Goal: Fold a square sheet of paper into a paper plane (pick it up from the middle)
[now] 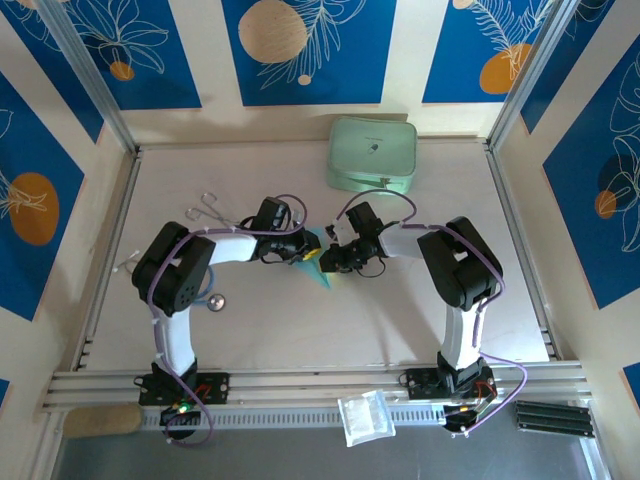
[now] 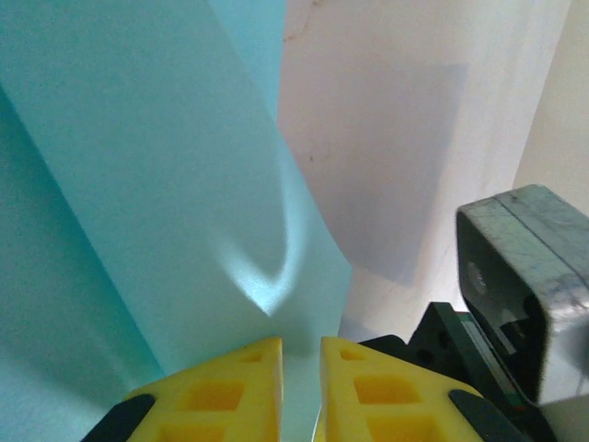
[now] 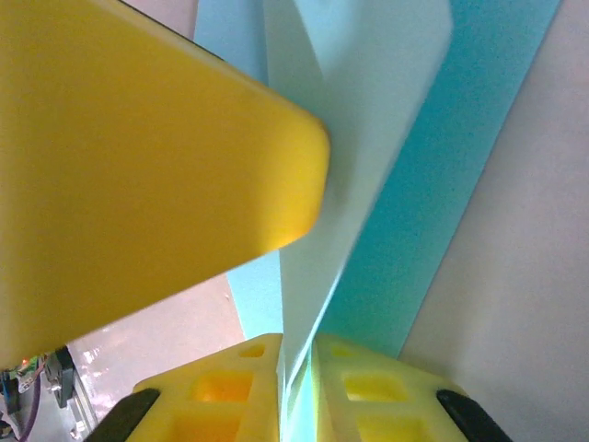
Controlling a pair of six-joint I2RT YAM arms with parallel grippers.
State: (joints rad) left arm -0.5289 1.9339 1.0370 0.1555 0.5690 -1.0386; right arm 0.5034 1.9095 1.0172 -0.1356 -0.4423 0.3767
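Near the middle of the table (image 1: 300, 335), the left gripper (image 2: 301, 373) has its yellow fingers (image 2: 221, 391) slightly apart at the creased sky-blue paper (image 2: 138, 184), which sits between the two arms. Just to the right, the right gripper (image 3: 296, 391) straddles the same paper along a fold, with only a thin gap between its fingers. The mint-green case (image 1: 372, 155) lies well apart at the far edge.

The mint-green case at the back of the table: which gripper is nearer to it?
Right. The right gripper sits in front of the mint-green case, a little to its left; the left gripper is farther left. Both are at the blue paper.
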